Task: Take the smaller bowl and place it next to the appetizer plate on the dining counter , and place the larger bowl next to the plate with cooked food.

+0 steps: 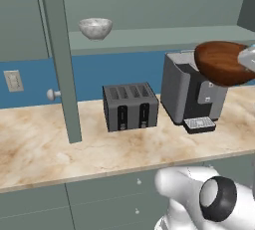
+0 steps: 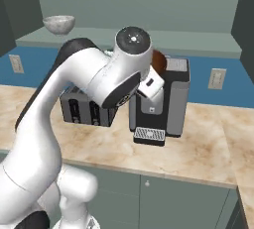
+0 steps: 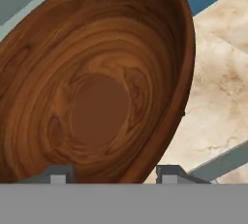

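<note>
We see the wooden bowl (image 1: 221, 62) up in the air, tilted, above the coffee machine (image 1: 191, 92) on the marble counter (image 1: 45, 149). In the hand view the gripper (image 3: 114, 172) has its fingertips (image 3: 57, 173) spread fairly wide at the bowl's near rim, inside of the bowl facing the camera; looks gripped by the rim. Small marbled bowl (image 1: 95, 28) sits upright on the shelf (image 1: 149, 37) above, well apart. Toaster (image 1: 130, 106) stands just left of the coffee machine.

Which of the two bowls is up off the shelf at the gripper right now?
The larger bowl, reddish-brown wood, tilted in the air above the coffee machine. The smaller bowl, grey-white marbled, sits upright on the shelf.
</note>
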Motion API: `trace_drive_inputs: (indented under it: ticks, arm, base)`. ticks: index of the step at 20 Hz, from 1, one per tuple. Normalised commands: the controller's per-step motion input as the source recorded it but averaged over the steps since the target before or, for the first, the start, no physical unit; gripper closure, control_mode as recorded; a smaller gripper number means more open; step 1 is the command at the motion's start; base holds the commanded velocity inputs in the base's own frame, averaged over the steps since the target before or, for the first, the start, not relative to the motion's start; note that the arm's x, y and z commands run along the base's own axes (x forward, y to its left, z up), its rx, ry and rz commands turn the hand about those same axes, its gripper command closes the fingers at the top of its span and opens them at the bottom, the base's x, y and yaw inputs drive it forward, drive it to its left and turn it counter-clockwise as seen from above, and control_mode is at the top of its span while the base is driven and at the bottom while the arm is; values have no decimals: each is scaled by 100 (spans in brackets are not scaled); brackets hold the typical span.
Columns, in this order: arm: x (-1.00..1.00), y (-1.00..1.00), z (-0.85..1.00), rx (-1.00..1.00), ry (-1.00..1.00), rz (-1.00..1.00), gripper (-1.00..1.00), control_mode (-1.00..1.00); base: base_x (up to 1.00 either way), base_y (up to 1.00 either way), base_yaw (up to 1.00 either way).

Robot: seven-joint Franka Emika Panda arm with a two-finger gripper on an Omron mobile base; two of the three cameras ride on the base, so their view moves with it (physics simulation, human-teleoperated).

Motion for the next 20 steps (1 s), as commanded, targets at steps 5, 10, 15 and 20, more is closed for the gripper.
trace_drive_inputs:
  ticks: [5, 10, 15, 20]
  arm:
    - [-7, 31, -55, -1, -50, 0, 100, -100]
    - [0, 19, -30, 0, 2, 0, 100, -100]
    - [-6, 0, -3, 0, 17, 0, 100, -100]
    - [-33, 0, 0, -1, 23, 0, 100, 100]
  base:
    - [0, 0, 0]
    - [0, 0, 0]
    - [0, 0, 0]
    - [-11, 0, 0]
